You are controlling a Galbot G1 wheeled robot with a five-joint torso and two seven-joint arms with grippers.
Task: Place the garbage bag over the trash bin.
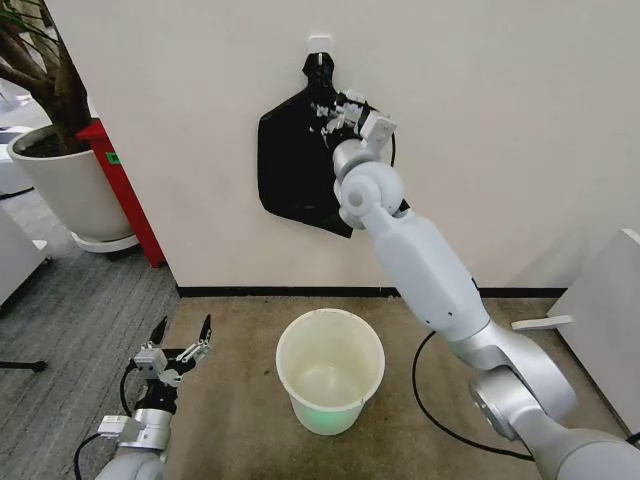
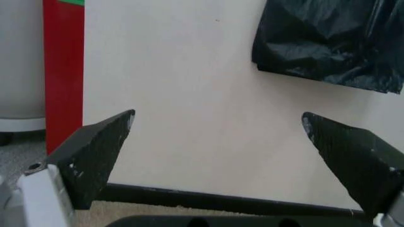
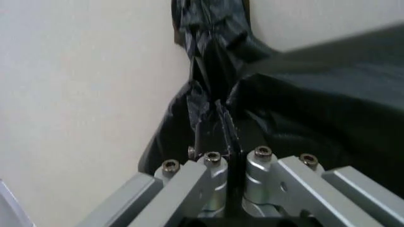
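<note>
A flat black bag bundle (image 1: pixel 295 170) hangs by its knotted top from a white hook (image 1: pixel 320 42) on the wall; its lower part (image 2: pixel 328 42) also shows in the left wrist view. My right gripper (image 1: pixel 328 108) is raised against the bundle just below the knot. It (image 3: pixel 228 137) is shut, pinching a fold of the crinkly black plastic (image 3: pixel 215 71). A separate loose garbage bag is hidden; I cannot tell one apart from the bundle. The cream-white trash bin (image 1: pixel 325 412) stands upright on the floor below. My left gripper (image 1: pixel 183 335) hangs open and low, left of the bin, (image 2: pixel 218 118) facing the wall.
A big white plant pot (image 1: pixel 60 190) with a tree stands at the far left, next to a red panel (image 1: pixel 125 195) leaning on the wall corner. A pale cabinet (image 1: pixel 600 320) is at the right. A black cable (image 1: pixel 440 410) hangs from my right arm, right of the bin.
</note>
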